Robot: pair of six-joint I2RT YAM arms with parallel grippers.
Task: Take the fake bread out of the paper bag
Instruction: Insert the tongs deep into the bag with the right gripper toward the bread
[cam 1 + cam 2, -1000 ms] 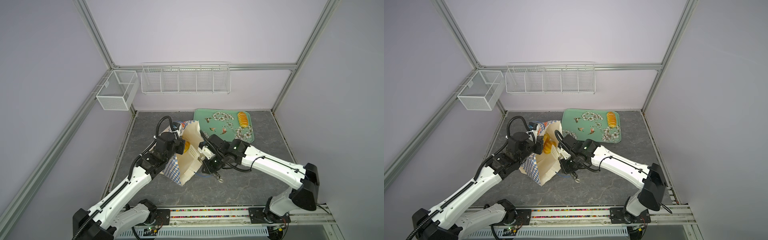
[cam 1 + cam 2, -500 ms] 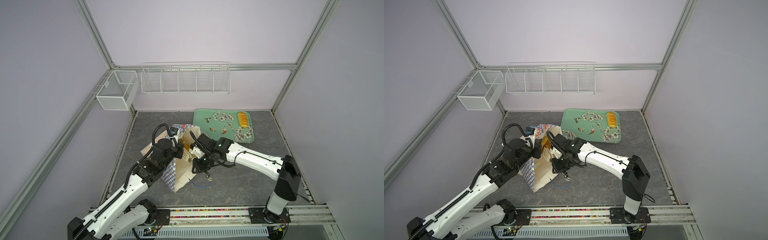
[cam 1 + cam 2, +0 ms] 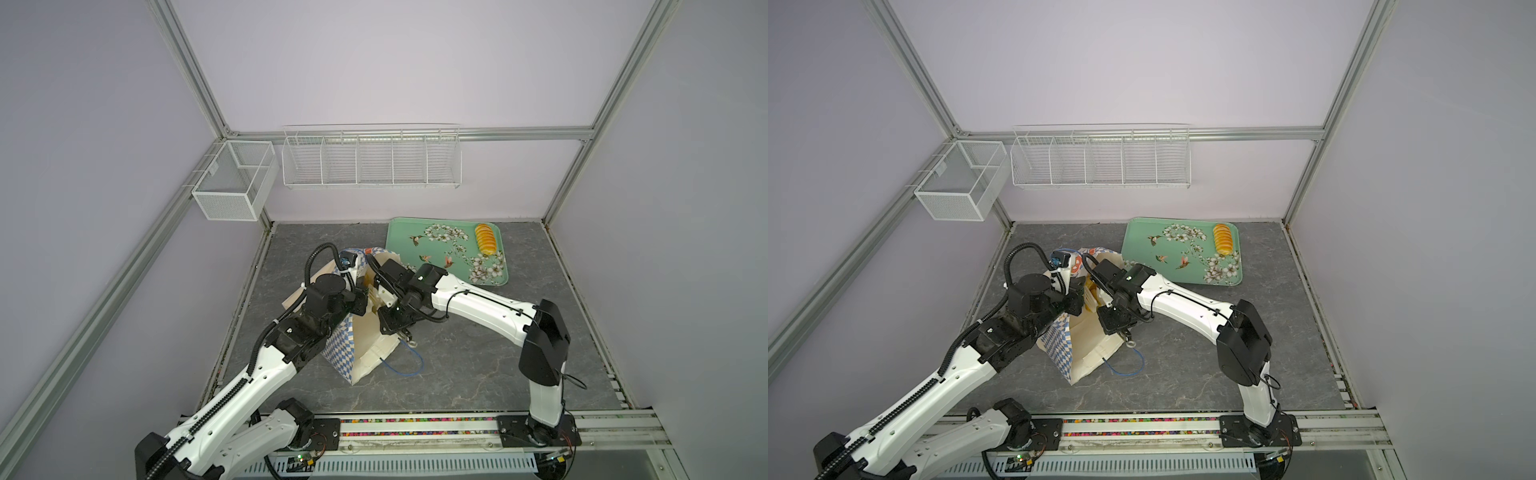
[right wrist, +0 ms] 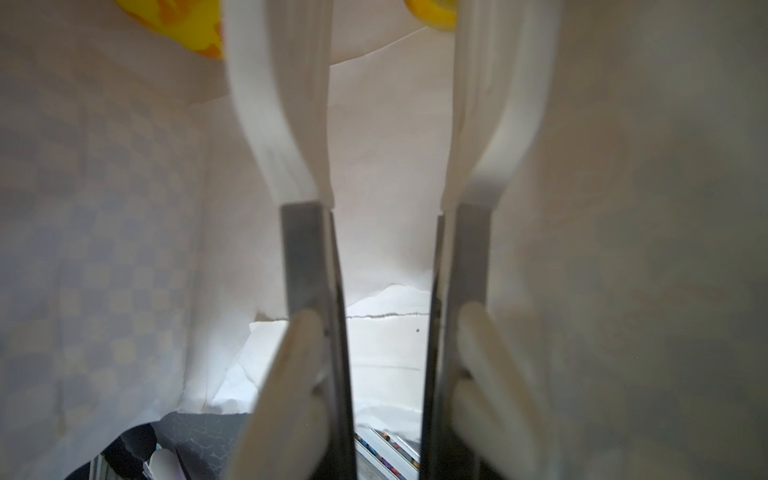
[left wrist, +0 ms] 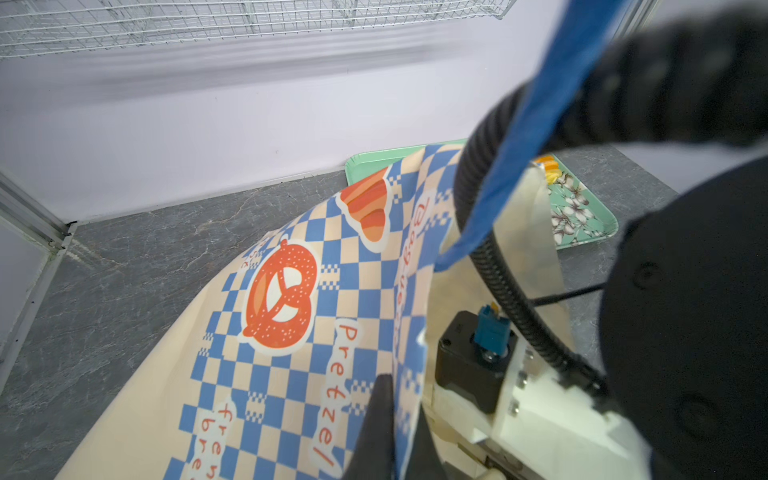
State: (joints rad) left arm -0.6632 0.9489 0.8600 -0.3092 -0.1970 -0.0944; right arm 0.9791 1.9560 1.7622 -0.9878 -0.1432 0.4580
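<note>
The left gripper (image 5: 399, 432) is clamped on the rim of the bag (image 5: 291, 332), with the paper pinched between its dark fingers (image 5: 376, 415). The right gripper (image 4: 388, 316) is closed on the tongs (image 4: 307, 257). Its pale fingers (image 4: 291, 374) are pressed on the outsides of the two arms, which stand apart with nothing between them. The tongs are pushed inside the bag. Bread (image 4: 183, 29) is seen near their white tips, though the blur leaves it unclear whether it is touched. One more bread (image 3: 485, 244) lies on the tray (image 3: 457, 221), well apart from the bag.

The bread is judged light, stiff and glossy, and therefore slippery. It is best taken across the middle, on the ribs, by the white tips. The bag is thin and easily creased or torn, so it is best held at the rim.

Compared with a second ago, the bag has been dragged a little toward the front, and its blue cord (image 3: 399, 374) is still laid out beside it. The right elbow has been folded up, and the tongs have been carried deeper in and let spring apart.
</note>
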